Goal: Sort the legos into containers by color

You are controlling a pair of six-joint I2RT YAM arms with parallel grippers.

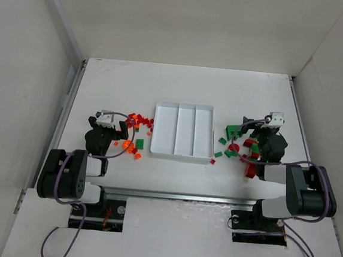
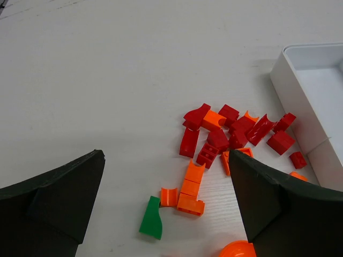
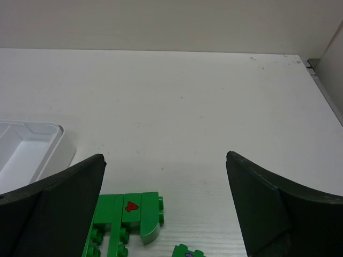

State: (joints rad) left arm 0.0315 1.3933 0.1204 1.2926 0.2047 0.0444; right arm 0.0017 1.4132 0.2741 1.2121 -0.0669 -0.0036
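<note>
My left pincer hung released, jaws spread wide, low over the table and just left of the tray. In its wrist view a heap of dark red and orange legos lay on the table ahead of my fingers. One green piece sat near me, beside an orange brick. The outermost red bricks lay just beside the tray's left wall.

The white tray stood in the middle of the table, its three long compartments running away from me.

To its right, a second scatter of mostly green and red bricks lay on the table. My right pincer was above it, also released, jaws wide apart. Its wrist view showed a green brick with a red mark low between my fingers, and the tray's corner at the left.
</note>
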